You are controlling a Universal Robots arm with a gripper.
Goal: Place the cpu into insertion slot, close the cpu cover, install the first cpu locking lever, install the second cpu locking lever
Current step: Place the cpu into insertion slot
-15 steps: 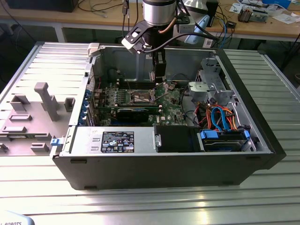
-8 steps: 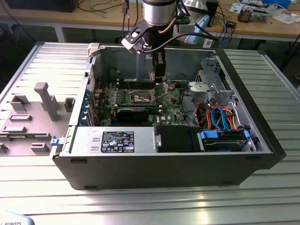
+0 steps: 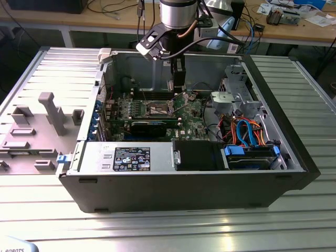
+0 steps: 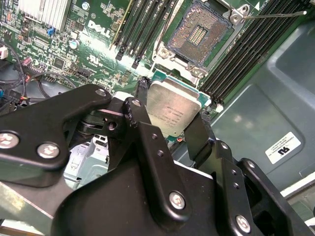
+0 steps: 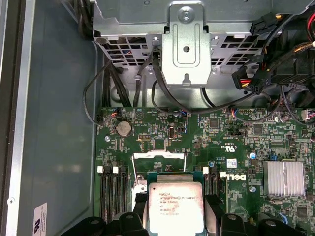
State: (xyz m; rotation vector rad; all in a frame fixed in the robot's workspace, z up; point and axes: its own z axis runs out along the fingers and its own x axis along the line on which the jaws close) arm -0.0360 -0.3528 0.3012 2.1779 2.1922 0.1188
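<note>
My gripper [image 3: 177, 93] hangs inside the open computer case, shut on the cpu [image 4: 173, 109], a flat square chip with a silver top, gripped at two opposite edges by the black fingers [image 4: 141, 96]. In the first wrist view the cpu [image 5: 175, 205] sits between the fingertips [image 5: 140, 205], above the green board. The insertion slot [image 4: 199, 32] lies bare with its dark pin field showing, a short way ahead of the chip and apart from it. The cpu cover [image 5: 160, 156] stands swung up at the socket's edge. A thin wire locking lever [image 4: 275, 14] sticks out beside the socket.
Black memory slots [image 4: 147, 24] flank the socket on both sides. A metal drive cage [image 5: 186, 44] with black cables rises beyond the board. A finned heatsink [image 5: 284, 178], a long black card [image 3: 149, 126] and the power supply [image 3: 126, 157] lie nearby. A grey fixture [image 3: 47, 113] stands outside the case.
</note>
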